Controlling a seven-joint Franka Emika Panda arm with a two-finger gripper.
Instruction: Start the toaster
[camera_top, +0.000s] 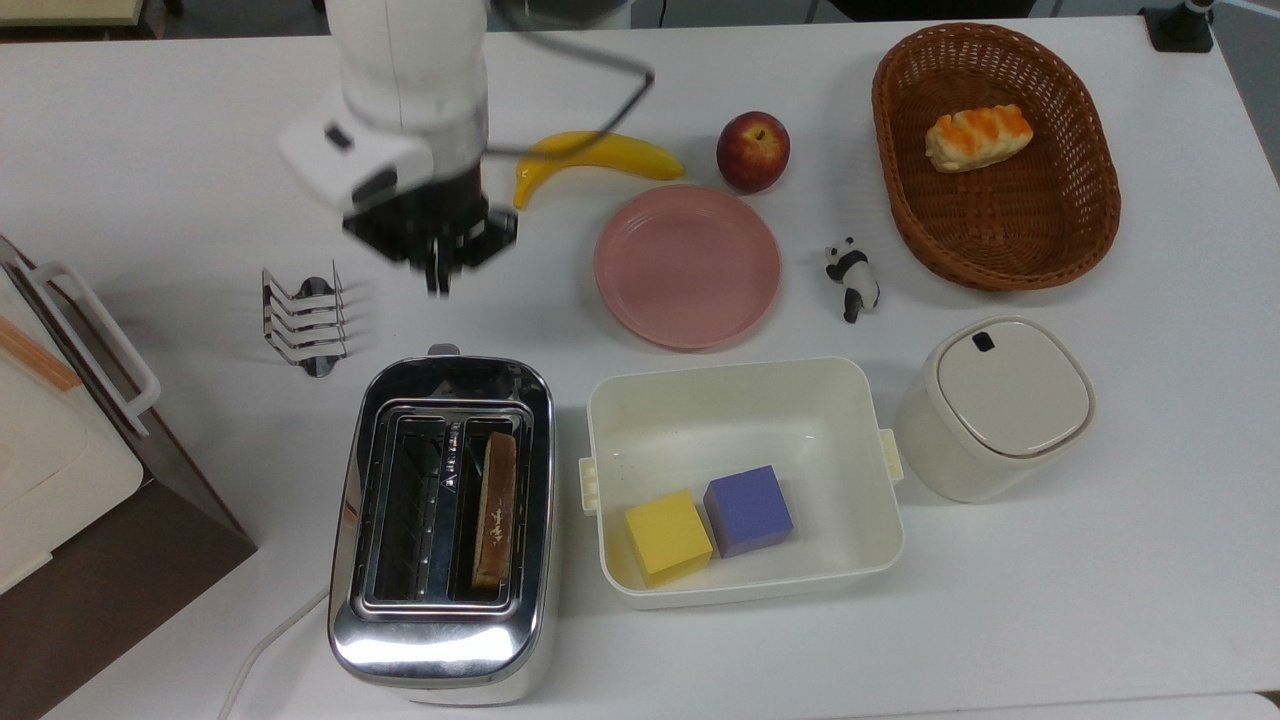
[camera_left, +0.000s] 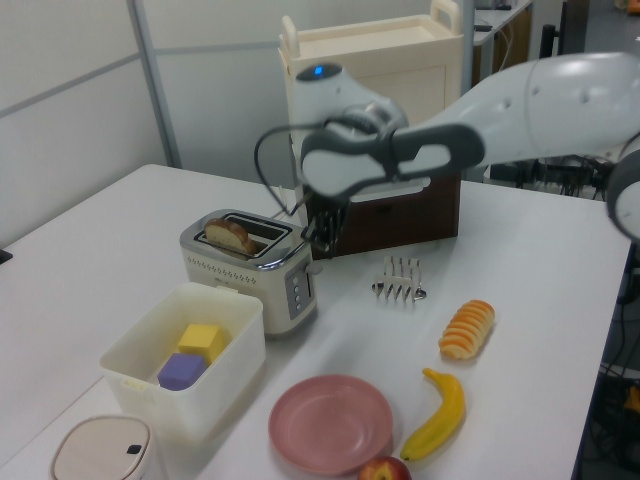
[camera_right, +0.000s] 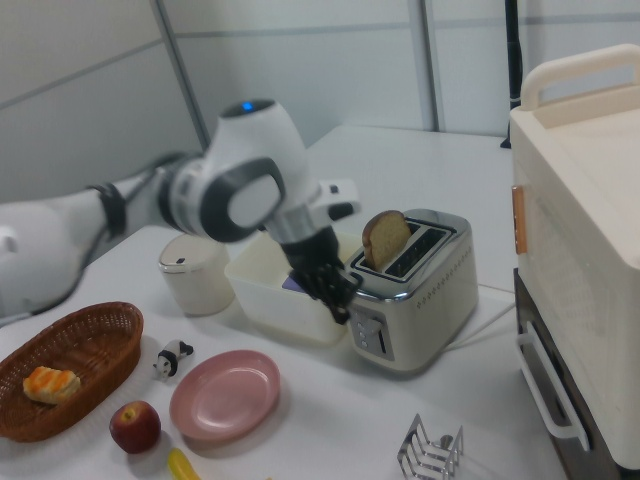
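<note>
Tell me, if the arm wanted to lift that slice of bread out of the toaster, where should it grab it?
Probably by the top edge of the bread slice, coming straight down from above. The slice stands upright on its edge in one slot of the toaster, and its rounded top rises above the chrome rim, so the two flat faces there are free to pinch. The lower part sits inside the slot, out of reach.

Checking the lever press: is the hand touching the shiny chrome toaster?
Apart. In the top view, bare white table separates the hand from the chrome toaster.

The shiny chrome toaster stands upright, bread slice raised in one slot.
</note>
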